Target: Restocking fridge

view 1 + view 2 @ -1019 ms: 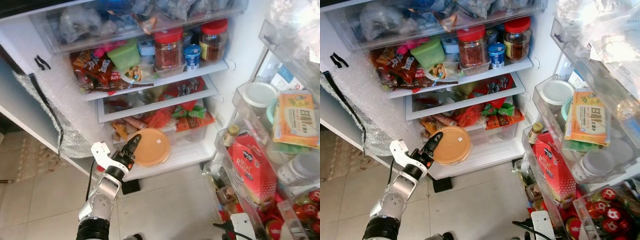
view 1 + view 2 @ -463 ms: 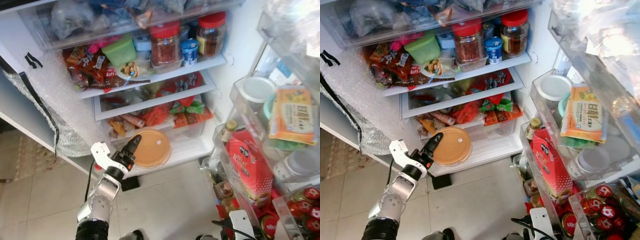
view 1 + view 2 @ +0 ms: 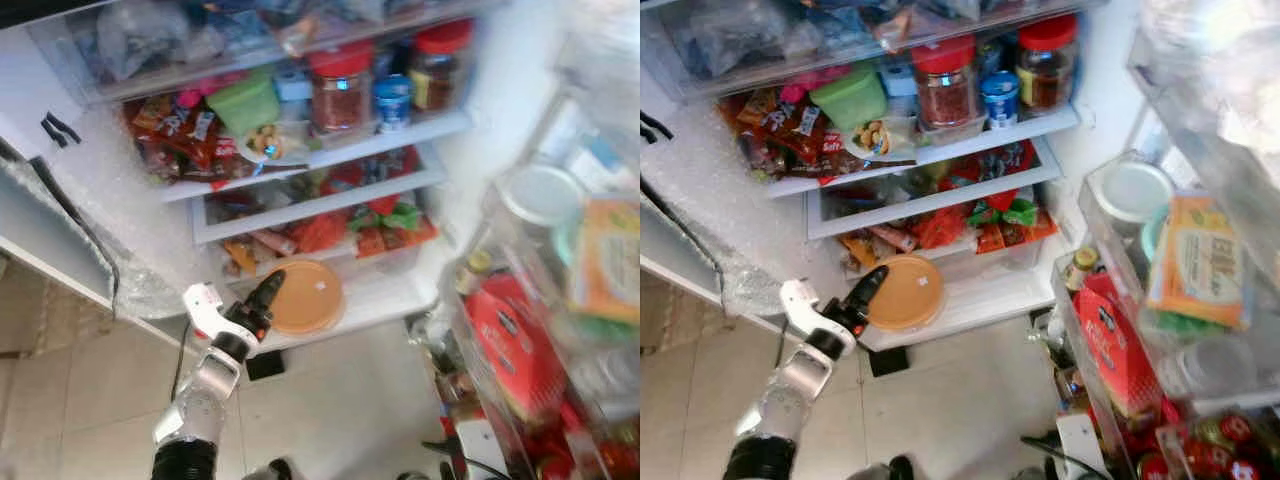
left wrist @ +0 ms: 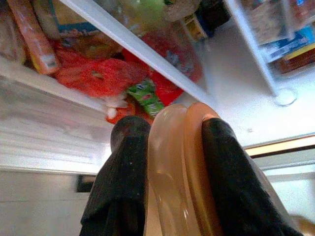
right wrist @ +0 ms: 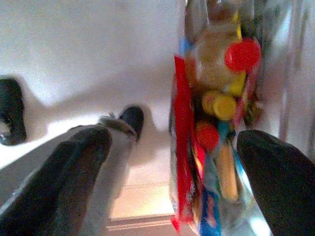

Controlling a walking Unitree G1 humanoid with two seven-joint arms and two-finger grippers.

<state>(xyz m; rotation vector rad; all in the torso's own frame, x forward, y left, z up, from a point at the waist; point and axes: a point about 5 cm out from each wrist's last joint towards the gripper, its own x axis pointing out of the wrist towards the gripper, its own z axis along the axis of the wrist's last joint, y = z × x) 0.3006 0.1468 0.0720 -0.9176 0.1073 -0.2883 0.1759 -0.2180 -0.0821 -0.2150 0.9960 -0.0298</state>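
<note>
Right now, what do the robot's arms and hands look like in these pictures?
The left arm is silver metal ending in a ribbed black cuff near the camera, with a white block at the wrist and a thin black cable alongside. The left hand has two long matte black fingers. The right hand shows two similar rounded black fingers.

The left claw (image 3: pixel 872 291) is reaching up from the floor (image 3: pixel 960 390) at the foot of the open fridge, gripping the near left edge of a flat round container (image 3: pixel 906 292) that is held in the air in front of the bottom shelf (image 3: pixel 985 293). Behind and above it a drawer of packets (image 3: pixel 940 225) is sitting under a shelf where two jars (image 3: pixel 945 82) are standing side by side right of a tub (image 3: pixel 848 96). To the right, the door racks (image 3: pixel 1120 330) are holding a carton (image 3: pixel 1118 345) and bottles, with the right claw (image 5: pixel 172 162) hanging low beside them.
</note>
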